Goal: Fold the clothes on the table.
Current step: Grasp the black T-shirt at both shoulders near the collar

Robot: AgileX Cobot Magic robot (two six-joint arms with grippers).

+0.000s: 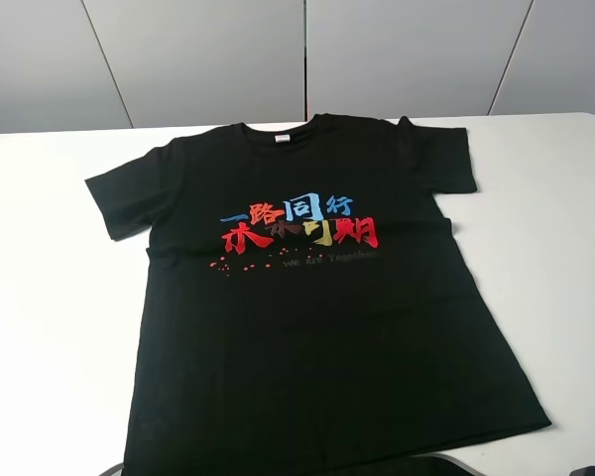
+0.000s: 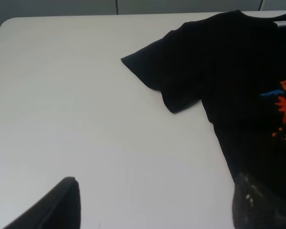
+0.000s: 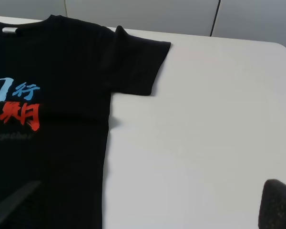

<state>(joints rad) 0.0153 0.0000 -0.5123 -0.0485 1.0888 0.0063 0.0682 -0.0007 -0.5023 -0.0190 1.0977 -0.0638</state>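
Lying flat, T-shirt reaches beneath left tool and right tool; both spread.

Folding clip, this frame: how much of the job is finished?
Done: nothing; the T-shirt lies fully spread, front up, on the table with no fold. In hand: nothing; the left gripper and right gripper hang open, fingers apart and empty. Left: every fold.
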